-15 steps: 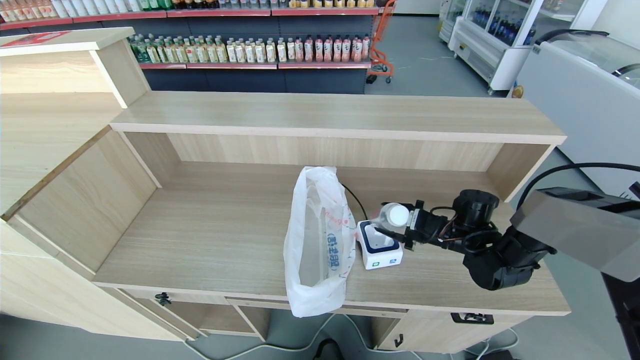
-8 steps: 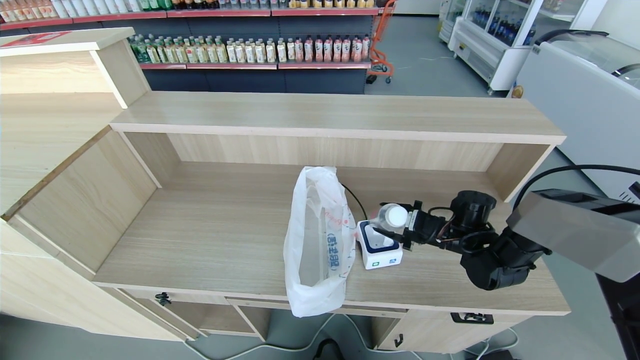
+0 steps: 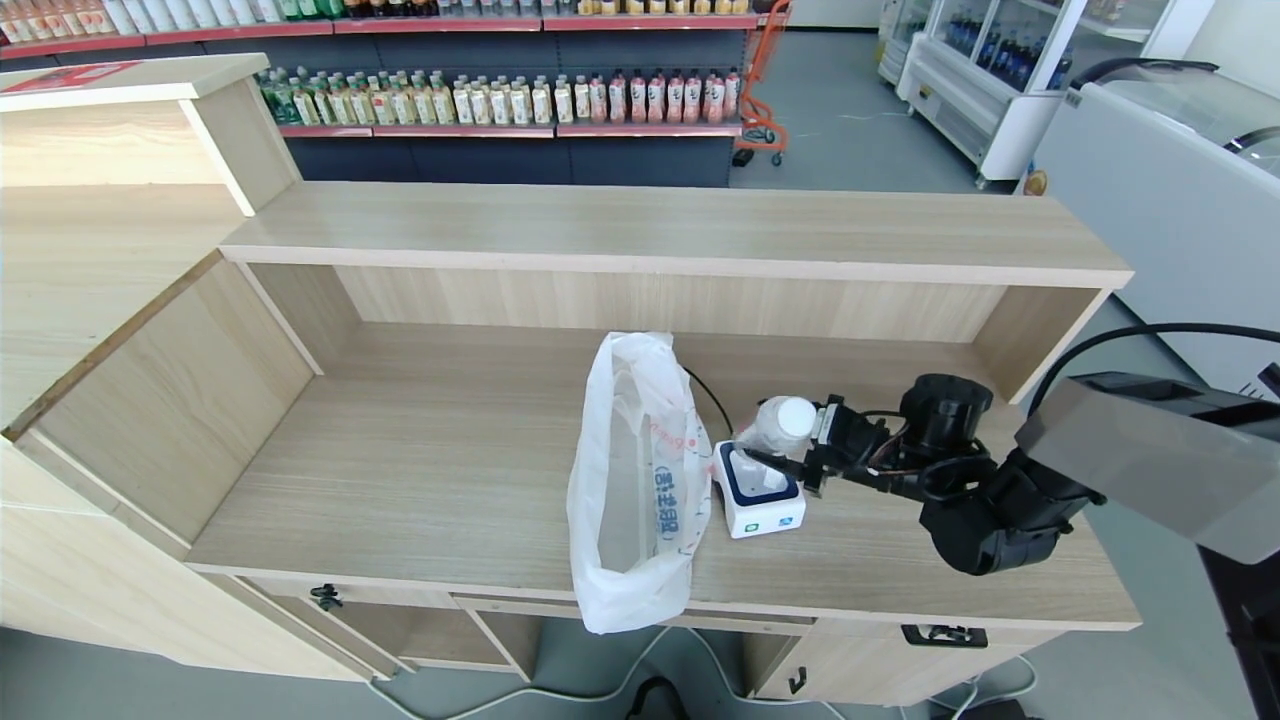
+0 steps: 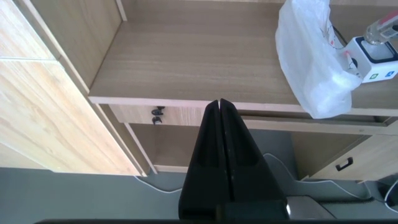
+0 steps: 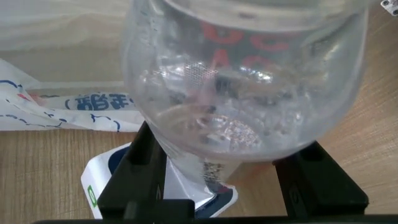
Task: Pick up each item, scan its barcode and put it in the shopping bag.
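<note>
Head view for the room: drink shelves (image 3: 500,100) at 12 o'clock, white freezer (image 3: 1150,180) at 2, both behind a pale wooden counter (image 3: 420,470). Left wrist view adding the cabinet front under the counter, dark handle (image 4: 157,114) on it. White shopping bag (image 3: 635,490) standing open mid-counter, white-and-blue scanner (image 3: 762,497) just beside it at its 3 o'clock. Clear bottle (image 3: 783,425), white cap, held upright just over the scanner, clamped in the right gripper (image 3: 776,436) — black fingers (image 5: 140,171) on either side in the right wrist view. Right arm stretched in from 3 o'clock. Left gripper (image 4: 219,107) pressed together, hanging off the counter's near edge.
</note>
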Robot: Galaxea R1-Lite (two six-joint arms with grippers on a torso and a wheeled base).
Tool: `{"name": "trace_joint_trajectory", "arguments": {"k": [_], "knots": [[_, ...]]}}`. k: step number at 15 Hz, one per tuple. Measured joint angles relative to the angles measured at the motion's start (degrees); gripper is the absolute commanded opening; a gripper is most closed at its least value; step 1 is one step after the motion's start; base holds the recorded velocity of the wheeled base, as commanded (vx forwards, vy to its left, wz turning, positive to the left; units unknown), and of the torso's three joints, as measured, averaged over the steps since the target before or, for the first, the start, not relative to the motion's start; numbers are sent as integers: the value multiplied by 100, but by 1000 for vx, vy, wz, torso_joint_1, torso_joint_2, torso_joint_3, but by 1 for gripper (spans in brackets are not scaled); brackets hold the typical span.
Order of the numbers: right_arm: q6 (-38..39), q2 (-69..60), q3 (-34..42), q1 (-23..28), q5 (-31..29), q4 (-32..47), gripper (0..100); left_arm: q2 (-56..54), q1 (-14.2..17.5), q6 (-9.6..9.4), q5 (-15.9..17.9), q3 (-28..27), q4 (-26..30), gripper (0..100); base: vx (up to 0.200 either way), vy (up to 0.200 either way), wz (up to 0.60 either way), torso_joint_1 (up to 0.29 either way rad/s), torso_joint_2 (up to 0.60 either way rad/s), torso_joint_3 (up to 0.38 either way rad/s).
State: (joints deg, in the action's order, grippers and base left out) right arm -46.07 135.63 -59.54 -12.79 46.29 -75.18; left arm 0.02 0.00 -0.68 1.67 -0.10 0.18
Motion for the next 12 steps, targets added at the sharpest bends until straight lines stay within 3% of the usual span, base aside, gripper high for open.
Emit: {"name": "trace_joint_trajectory", "arguments": {"k": [4,7,11,12], "knots": [[1391,-801,65,-51,-244,11,0,0,0,0,0,0,0,0,0,0,0,0,0,0],[3220,-1810,561,-146,-1452,256,0,0,0,-2,-1,0,0,0,0,0,0,0,0,0],[4642,-3128,1922,-262,-3209,1267,0,0,0,-2,0,0,0,0,0,0,0,0,0,0],[4768,-3294,2074,-273,-3378,1300,0,0,0,0,0,0,0,0,0,0,0,0,0,0]]}}
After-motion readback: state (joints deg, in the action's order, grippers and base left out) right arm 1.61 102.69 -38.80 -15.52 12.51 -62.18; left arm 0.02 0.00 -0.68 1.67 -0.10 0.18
